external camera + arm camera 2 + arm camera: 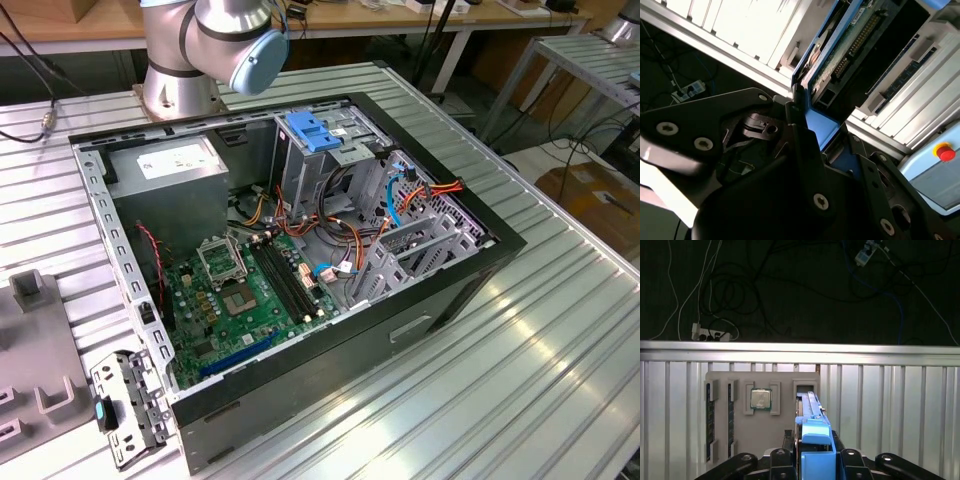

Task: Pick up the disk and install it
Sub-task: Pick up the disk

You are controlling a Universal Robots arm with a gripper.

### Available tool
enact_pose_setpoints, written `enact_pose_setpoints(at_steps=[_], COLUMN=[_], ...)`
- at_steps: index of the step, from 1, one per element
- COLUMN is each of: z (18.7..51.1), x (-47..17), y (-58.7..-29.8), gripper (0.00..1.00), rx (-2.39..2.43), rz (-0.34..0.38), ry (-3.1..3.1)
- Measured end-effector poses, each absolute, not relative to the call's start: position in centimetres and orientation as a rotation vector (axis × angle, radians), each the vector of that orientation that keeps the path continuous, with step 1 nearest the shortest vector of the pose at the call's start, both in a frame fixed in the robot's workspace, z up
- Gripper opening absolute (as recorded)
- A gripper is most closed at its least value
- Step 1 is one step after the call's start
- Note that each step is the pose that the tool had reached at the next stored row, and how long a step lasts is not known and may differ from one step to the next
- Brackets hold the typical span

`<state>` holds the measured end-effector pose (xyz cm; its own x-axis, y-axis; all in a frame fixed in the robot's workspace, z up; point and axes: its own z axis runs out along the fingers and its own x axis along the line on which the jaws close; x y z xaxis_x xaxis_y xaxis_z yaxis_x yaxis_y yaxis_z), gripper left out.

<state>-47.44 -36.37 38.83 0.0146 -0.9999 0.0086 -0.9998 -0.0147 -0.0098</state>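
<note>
The disk [814, 426] stands on edge between my gripper's [810, 439] two dark fingers, its bright blue carrier rail facing the camera. Its far end reaches the empty slot of a grey holder plate [765, 432]; I cannot tell whether it rests in the slot or hangs just above it. In the second wrist view the disk [840, 47] shows its blue rail and green circuit board, with the gripper [807, 125] closed against the rail. The open computer case [500, 250] lies on the table in the exterior view.
The holder plate carries a processor chip [760, 399] and memory sticks [710, 422]. Beyond it the ribbed table ends at an edge [800, 346] over a dark floor with cables. Inside the case are a motherboard [250, 290], a pale blue bracket [315, 132] and loose wires.
</note>
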Motion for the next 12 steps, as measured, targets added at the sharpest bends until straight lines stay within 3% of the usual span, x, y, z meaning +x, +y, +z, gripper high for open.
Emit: enact_pose_setpoints(at_steps=[12], z=[39.08], x=[-47.44], y=[-36.37], gripper=[0.37], rx=[-2.237], rz=[-0.02], ry=[2.204])
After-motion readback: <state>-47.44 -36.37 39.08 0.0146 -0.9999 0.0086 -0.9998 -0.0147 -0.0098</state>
